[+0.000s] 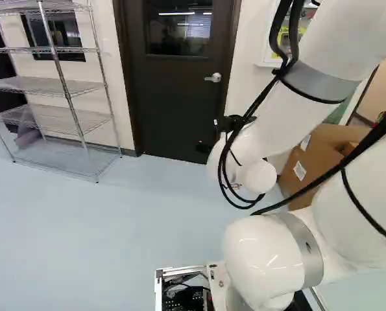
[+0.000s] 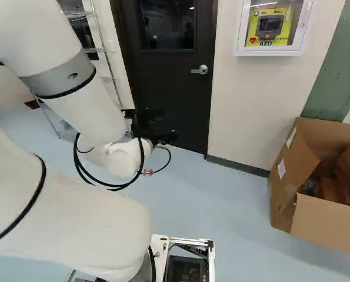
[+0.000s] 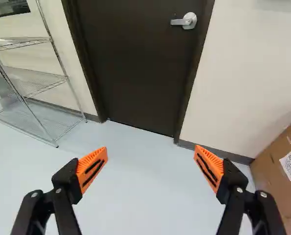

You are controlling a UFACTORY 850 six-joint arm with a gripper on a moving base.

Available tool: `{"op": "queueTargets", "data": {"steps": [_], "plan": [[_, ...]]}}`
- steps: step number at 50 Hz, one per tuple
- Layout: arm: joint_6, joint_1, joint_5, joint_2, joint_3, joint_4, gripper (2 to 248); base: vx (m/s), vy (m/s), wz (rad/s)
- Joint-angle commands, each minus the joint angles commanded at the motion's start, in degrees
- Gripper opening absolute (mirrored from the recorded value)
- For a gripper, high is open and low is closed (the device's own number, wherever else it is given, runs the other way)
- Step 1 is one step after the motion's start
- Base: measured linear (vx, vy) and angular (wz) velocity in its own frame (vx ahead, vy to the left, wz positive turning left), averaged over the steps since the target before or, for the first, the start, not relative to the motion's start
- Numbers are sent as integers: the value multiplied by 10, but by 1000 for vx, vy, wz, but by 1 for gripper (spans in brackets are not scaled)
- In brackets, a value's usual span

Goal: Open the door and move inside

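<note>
Pale floor spreads out below my gripper, its orange-padded fingers wide apart. Beyond them, upper middle of the left base view, the dark door stands closed, glazed up high, with a silver lever handle near its right edge.

Matt dark door, shiny metal handle, rough cardboard box.

Arm bent, wrist hangs low out front; gripper aims fwd & down, fingers spread wide, orange pads well apart.
</note>
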Motion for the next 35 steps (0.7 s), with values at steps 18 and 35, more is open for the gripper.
{"op": "queueTargets", "data": {"steps": [18, 35], "plan": [[0, 0, 0, 0, 0, 0, 247, 152, 3, -9], [0, 0, 0, 0, 0, 0, 247, 150, 3, -10]]}}
